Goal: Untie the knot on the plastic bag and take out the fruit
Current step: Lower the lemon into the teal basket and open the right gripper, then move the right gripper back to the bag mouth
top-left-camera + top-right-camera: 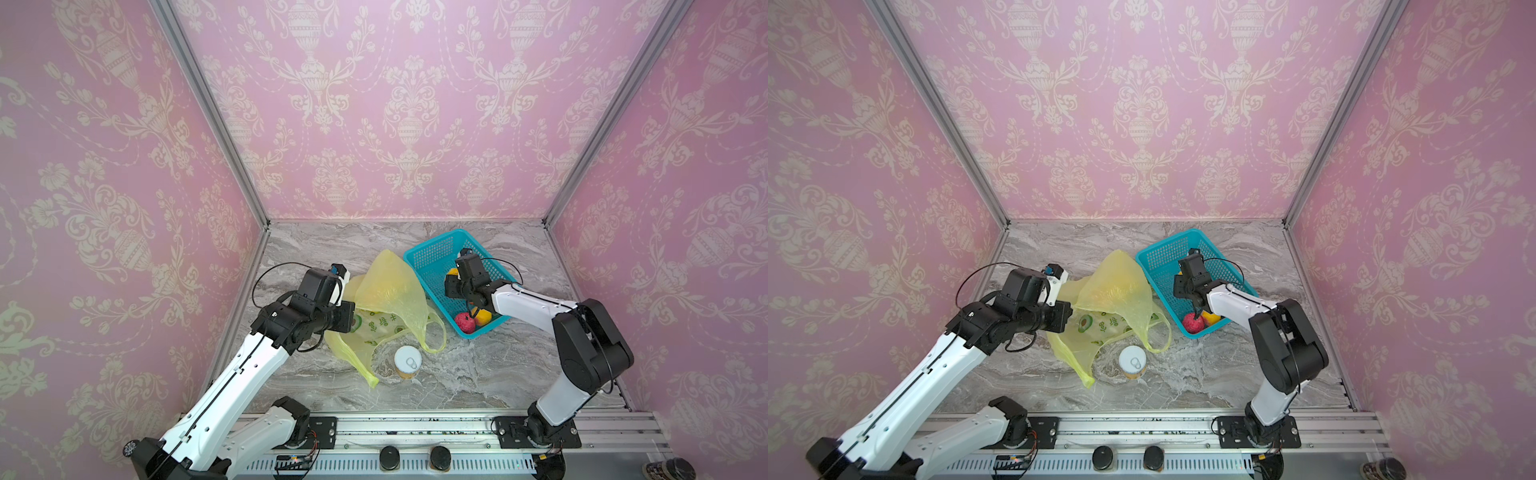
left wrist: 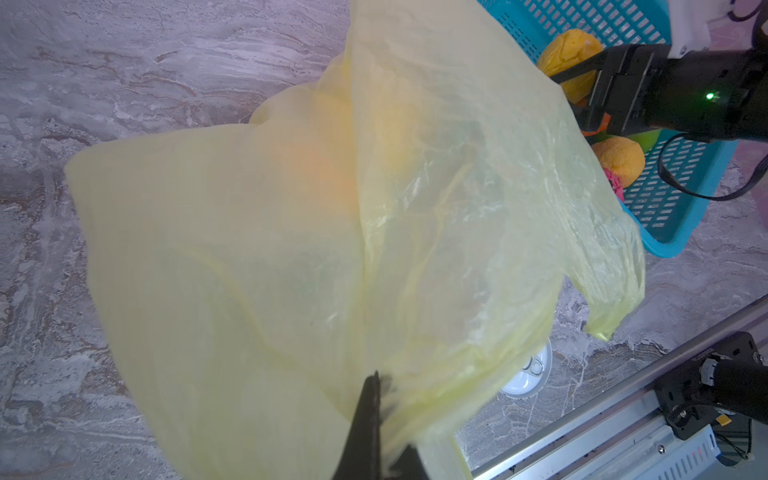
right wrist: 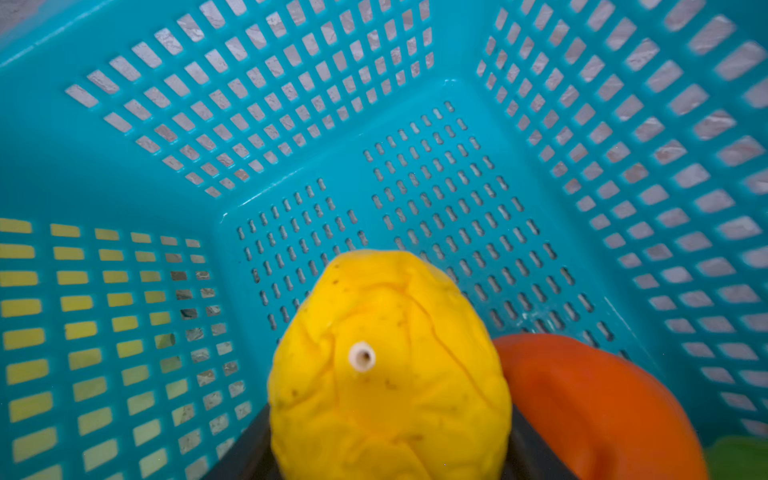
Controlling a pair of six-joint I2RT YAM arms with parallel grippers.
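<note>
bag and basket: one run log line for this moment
left end effector shut on bag | right end effector holding yellow fruit in basket | pink fruit lying in basket | orange shape inside bag

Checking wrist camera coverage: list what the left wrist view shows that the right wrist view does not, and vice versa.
Left wrist only: the left end effector shut on the thin translucent pale-yellow plastic bag, and a white-lidded can. Right wrist only: the white stem hole in the end of the yellow oblong toy fruit. Both: the turquoise perforated plastic basket and that fruit, held by the right end effector.
</note>
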